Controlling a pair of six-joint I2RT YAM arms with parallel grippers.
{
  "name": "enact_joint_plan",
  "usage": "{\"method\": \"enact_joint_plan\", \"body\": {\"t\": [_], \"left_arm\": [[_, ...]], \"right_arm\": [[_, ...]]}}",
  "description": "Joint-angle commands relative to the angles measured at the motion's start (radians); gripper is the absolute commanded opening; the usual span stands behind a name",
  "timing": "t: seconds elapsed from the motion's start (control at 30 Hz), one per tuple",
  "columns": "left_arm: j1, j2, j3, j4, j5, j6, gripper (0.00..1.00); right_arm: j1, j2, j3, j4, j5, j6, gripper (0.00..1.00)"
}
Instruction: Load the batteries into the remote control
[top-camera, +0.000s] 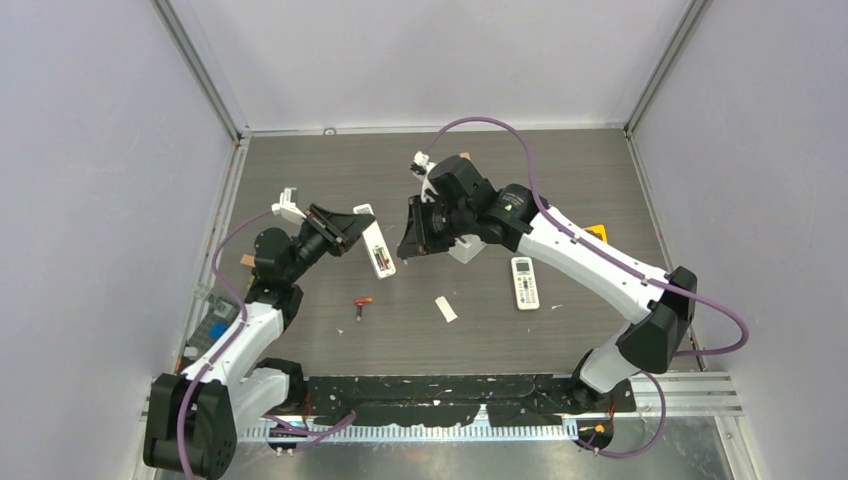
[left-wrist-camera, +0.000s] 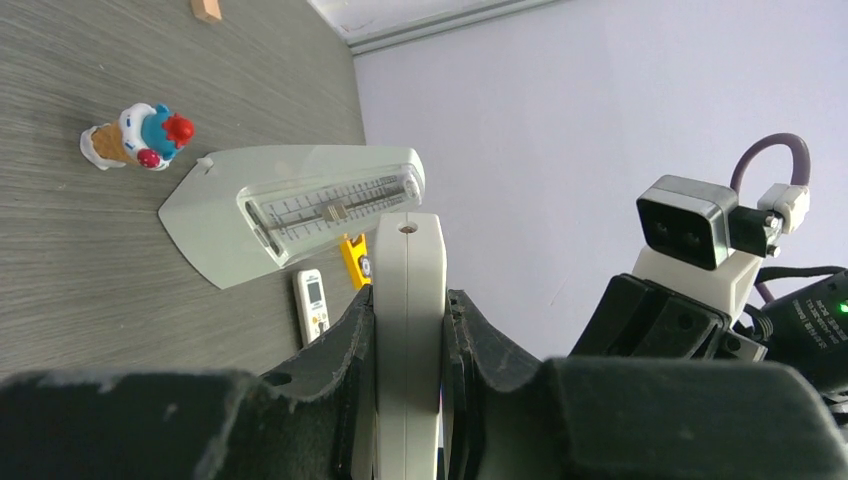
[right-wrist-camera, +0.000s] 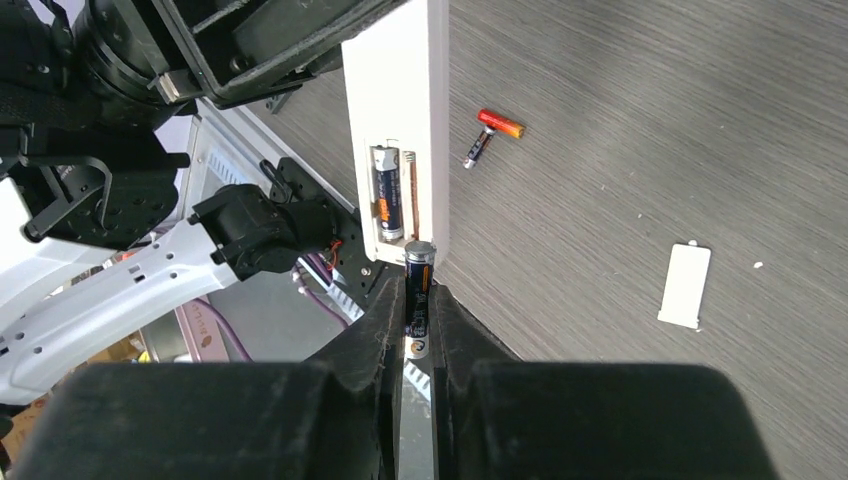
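Your left gripper (left-wrist-camera: 408, 345) is squeezing the remote control (right-wrist-camera: 395, 90) by its sides and holding it up off the table (top-camera: 560, 180), with its open slot facing your other arm. 1 battery (right-wrist-camera: 384, 185) is sitting in that slot. Your right gripper (right-wrist-camera: 418, 315) is pinching a second battery (right-wrist-camera: 418, 285), and its tip is right at the end of the remote, by the empty groove. 2 loose batteries (right-wrist-camera: 495, 128) are lying together on the table, and the small white cover (right-wrist-camera: 686, 285) is lying near them.

- Dark wood-grain table (top-camera: 330, 170).
- Two loose batteries (top-camera: 362, 303), close together near its middle.
- White cover (top-camera: 445, 309) lying flat, near them.
- Short white remote (top-camera: 524, 282).
- Grey metronome (left-wrist-camera: 290, 210), ice-cream toy (left-wrist-camera: 140, 137).
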Motion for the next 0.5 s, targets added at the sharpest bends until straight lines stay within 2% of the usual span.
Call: {"method": "enact_joint_plan", "body": {"t": [0.0,0.47], "left_arm": [[-0.007,0.000,-0.009,0.074,-0.028,-0.054,0.00],[-0.007,0.004,-0.020,0.048,-0.027,-0.064,0.00]], "right_arm": [[0.035,0.039,0.067,-0.028,0.018,0.039,0.05],[0.073,0.147,0.200,-0.112,0.068,0.004,0.06]]}}
